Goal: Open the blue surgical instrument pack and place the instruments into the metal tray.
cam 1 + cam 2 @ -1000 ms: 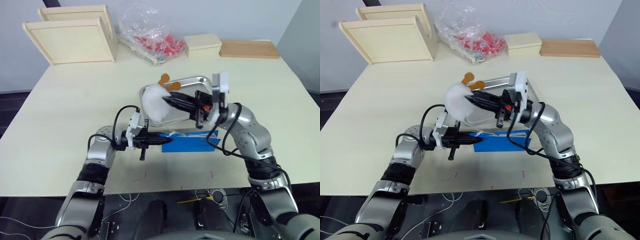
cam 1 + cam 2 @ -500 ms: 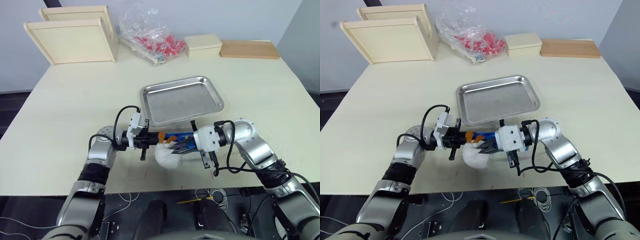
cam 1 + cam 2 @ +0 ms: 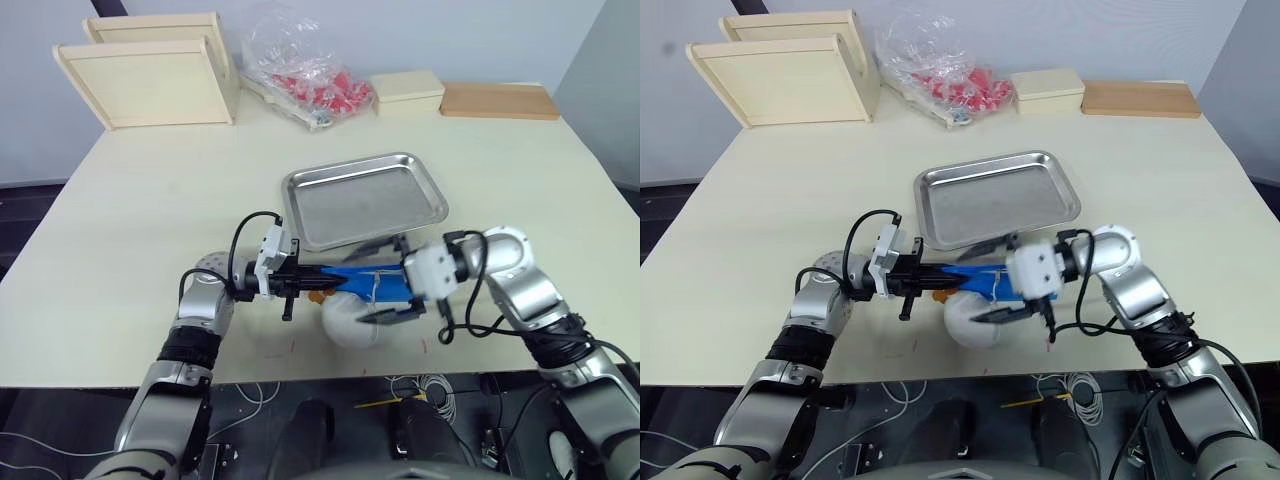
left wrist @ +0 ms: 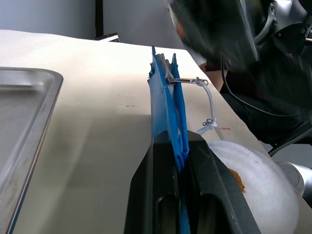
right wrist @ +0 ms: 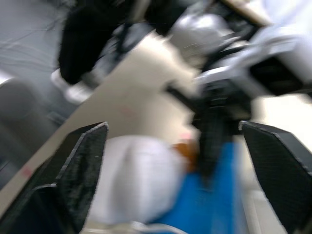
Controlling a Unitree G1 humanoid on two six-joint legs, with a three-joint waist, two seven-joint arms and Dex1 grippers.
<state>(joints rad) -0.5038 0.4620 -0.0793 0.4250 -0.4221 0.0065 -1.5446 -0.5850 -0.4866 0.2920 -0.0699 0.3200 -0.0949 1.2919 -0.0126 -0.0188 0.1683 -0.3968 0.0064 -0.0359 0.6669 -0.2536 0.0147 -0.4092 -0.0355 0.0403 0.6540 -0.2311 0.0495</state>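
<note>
The blue surgical instrument pack (image 3: 365, 283) is held above the pale counter (image 3: 130, 230) just in front of the metal tray (image 3: 364, 198), between the two hands. The left hand (image 4: 170, 146) pinches the pack's left end, its two black fingers closed tight on the blue edge. The right hand (image 3: 385, 280) sits at the pack's right end with its fingers spread wide, one finger (image 5: 80, 170) on each side of the pack and holding nothing.

In the left wrist view the pack stands on edge, thin blue layers pressed together, with a small metal clip and a knotted white cord (image 4: 209, 105) at its far end. A rounded white object (image 3: 352, 322) with an orange spot lies against the pack's near side, beside the right hand. The tray is shiny with a raised rim.

The left forearm reaches across low over the counter; the right forearm bends inward toward it, so the hands face each other.
</note>
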